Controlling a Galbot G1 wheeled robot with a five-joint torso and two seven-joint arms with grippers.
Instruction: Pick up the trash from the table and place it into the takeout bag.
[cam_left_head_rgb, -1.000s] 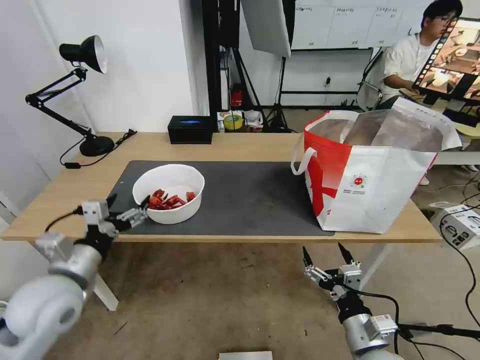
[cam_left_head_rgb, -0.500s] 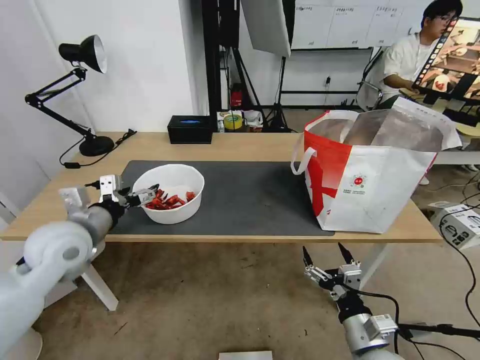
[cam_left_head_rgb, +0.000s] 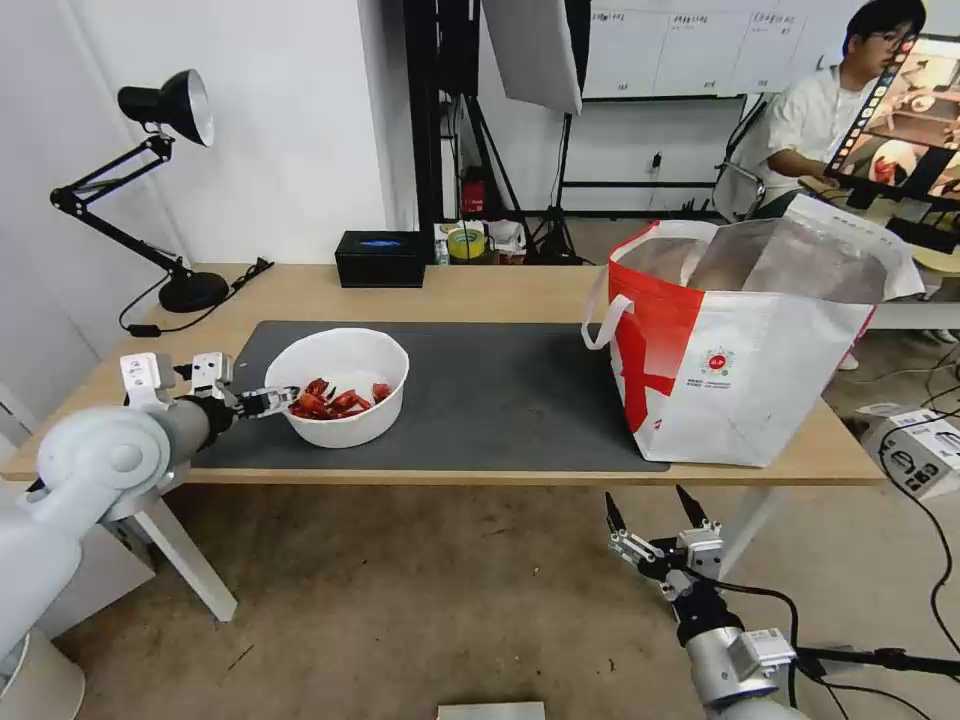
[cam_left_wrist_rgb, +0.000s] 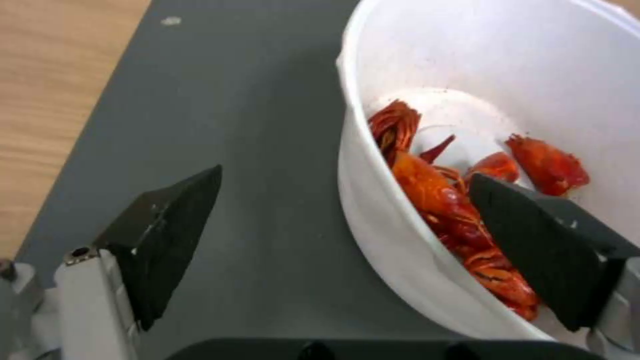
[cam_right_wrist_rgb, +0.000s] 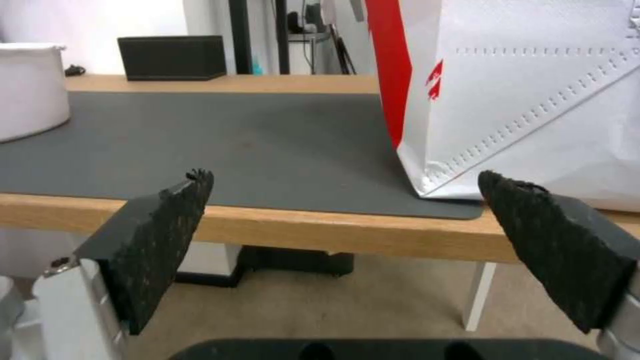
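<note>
Here the white bowl (cam_left_head_rgb: 338, 386) of red shell scraps (cam_left_head_rgb: 335, 400) sits at the left-centre of the head view, on the dark grey mat (cam_left_head_rgb: 500, 400) that covers the middle of the tabletop (cam_left_head_rgb: 480, 290). The takeout bag (cam_left_head_rgb: 740, 350) stands upright with its mouth open at the right of the frame, well apart from the bowl.

The left tool (cam_left_head_rgb: 262, 401) is at the bowl's left rim. In the left wrist view its fingers are spread wide, one dark pad (cam_left_wrist_rgb: 163, 235) outside the wall over the mat and the other inside the bowl above the scraps, so the rim lies between them without yet being pinched. The right tool (cam_left_head_rgb: 652, 522) hangs parked below the tabletop edge at the lower right of the head view, fingers likewise apart and holding nothing.

The bowl looks like thin, light plastic: stiff enough at the rim to be lifted by a wall pinch, though probably smooth and a little flexible. A one-sided hold will likely let it tilt, and the loose shells could slide or spill. The sensible grip is on the wall just below the rim, closed firmly, with the bowl kept level on the way to the bag.
</note>
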